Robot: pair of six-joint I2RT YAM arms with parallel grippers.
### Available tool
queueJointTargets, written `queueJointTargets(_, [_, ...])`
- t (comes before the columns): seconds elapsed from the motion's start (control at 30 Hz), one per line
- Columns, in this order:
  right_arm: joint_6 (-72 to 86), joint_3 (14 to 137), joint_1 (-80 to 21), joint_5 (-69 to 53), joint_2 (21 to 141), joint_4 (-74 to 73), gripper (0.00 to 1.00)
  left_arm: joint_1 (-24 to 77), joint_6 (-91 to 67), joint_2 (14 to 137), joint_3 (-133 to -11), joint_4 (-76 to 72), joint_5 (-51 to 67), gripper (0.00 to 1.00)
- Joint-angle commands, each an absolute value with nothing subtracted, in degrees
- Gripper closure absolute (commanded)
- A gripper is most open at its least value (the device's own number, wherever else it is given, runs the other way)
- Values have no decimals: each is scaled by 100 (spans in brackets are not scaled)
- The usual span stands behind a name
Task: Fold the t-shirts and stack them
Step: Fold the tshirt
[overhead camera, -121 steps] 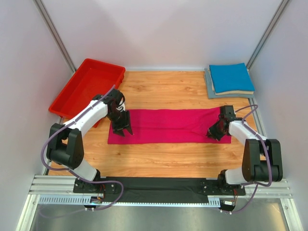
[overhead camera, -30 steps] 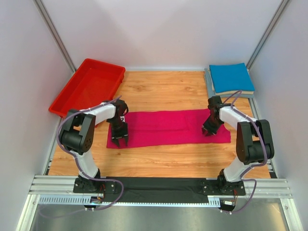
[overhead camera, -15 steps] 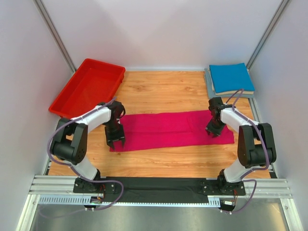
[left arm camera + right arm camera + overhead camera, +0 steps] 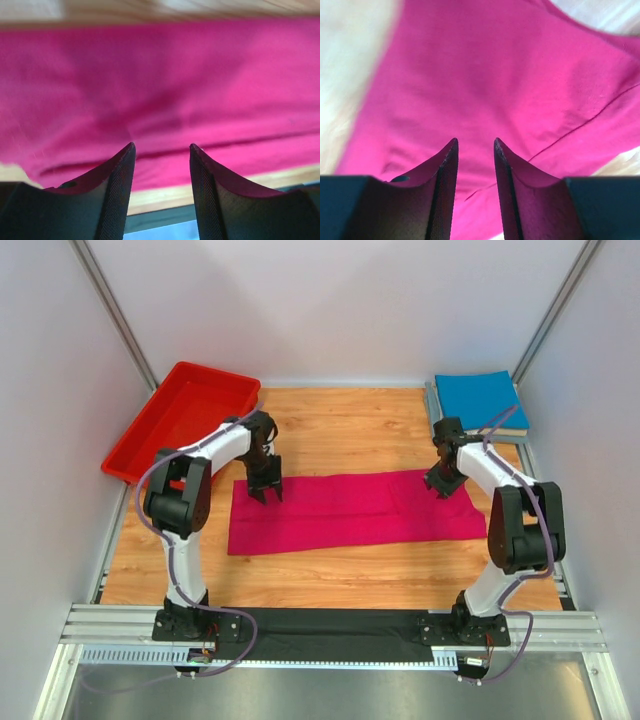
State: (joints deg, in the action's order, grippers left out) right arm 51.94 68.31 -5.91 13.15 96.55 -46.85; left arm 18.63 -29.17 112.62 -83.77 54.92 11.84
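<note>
Magenta t-shirt (image 4: 350, 508), long folded strip, table centre; left gripper (image 4: 266, 490) at its 10 o'clock corner, right gripper (image 4: 438, 485) at its 2 o'clock corner, jaws of both apart and empty; handling advised: pinch every layer squarely, lift level, keep edges aligned.

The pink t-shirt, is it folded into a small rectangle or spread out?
Partly folded: the pink t-shirt lies flat as one long strip, a fold edge along it, not a compact rectangle like the blue t-shirt.

Lab cell: white walls (image 4: 330, 310), aluminium rails (image 4: 105, 626)
</note>
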Motion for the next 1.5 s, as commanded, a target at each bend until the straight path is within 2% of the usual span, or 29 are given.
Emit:
queueJointTargets(0.0, [5722, 6434, -563, 1363, 10045, -4184, 64, 1635, -2575, 11671, -8412, 5845, 949, 46])
queueJointTargets(0.13, [5084, 6512, -685, 1090, 10528, -3666, 64, 1267, -2619, 11567, -7885, 5871, 625, 46])
queueJointTargets(0.23, [4502, 6960, -895, 1160, 11003, -3945, 63, 1108, -2680, 11374, -7524, 5959, 414, 45])
queueJointTargets(0.47, [3816, 7733, -1037, 547, 11609, -3648, 63, 1046, -3278, 10400, -6549, 5968, 175, 45])
queueJointTargets(0.63, [3490, 9531, -1186, 220, 12672, -4182, 63, 1011, -3769, 9897, -6503, 6362, 9, 45])
queueJointTargets(0.9, [3437, 11266, -1292, -807, 13859, -4175, 61, 870, -4228, 8491, -6714, 6486, -387, 44])
queueJointTargets(1.07, [3358, 12329, -1301, -1598, 14666, -3955, 59, 958, -3973, 8280, -6584, 6022, 533, 46])
queueJointTargets(1.2, [3252, 13426, -1222, -2065, 15203, -3727, 57, 1422, -3832, 8148, -6100, 5275, 1290, 47])
queueJointTargets(1.33, [3278, 13947, -1046, -2600, 15512, -3358, 55, 2011, -3797, 8323, -5793, 4511, 2090, 47])
queueJointTargets(1.47, [3217, 13476, -941, -2821, 14900, -3340, 54, 2530, -3692, 8788, -5809, 4342, 2215, 48])
